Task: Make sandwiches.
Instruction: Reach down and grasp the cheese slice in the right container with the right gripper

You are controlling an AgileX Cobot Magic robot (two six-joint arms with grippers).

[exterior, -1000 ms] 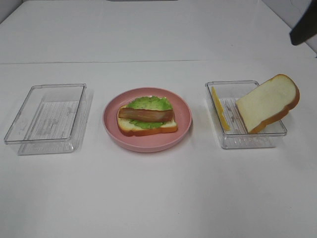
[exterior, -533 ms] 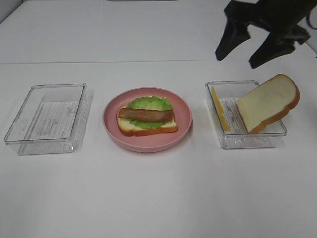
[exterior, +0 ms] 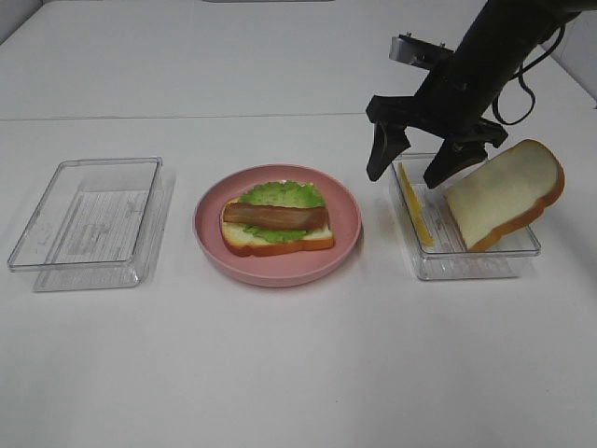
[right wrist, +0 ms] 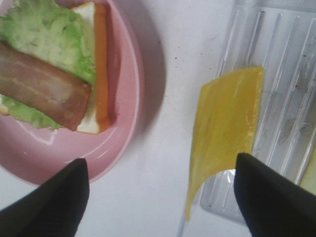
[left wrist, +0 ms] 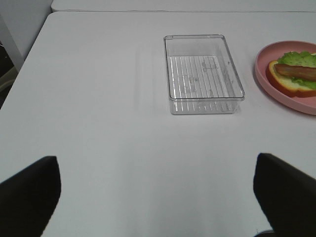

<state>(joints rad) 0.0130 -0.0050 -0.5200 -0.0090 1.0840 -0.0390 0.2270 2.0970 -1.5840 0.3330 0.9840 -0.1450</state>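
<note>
An open sandwich (exterior: pixel 277 227) lies on the pink plate (exterior: pixel 280 272): one bread slice, green lettuce and a reddish-brown meat strip (right wrist: pixel 42 86). A yellow cheese slice (exterior: pixel 414 207) leans on the left wall of the right clear tray (exterior: pixel 466 263). A second bread slice (exterior: pixel 504 194) rests tilted on that tray's right rim. My right gripper (exterior: pixel 407 175) hangs open just above the cheese (right wrist: pixel 227 123), with nothing between its fingers (right wrist: pixel 274 197). My left gripper (left wrist: pixel 158 197) is open and empty over bare table; the exterior view does not show it.
An empty clear tray (exterior: pixel 89 224) stands left of the plate, also in the left wrist view as the tray (left wrist: pixel 203 74) beside the plate's rim (left wrist: pixel 296 104). The right arm's dark body reaches in from the upper right. White table surrounds everything.
The right arm has come in from the upper right and lowered, open, to the left side of the right tray above the cheese. Nothing else has moved.
</note>
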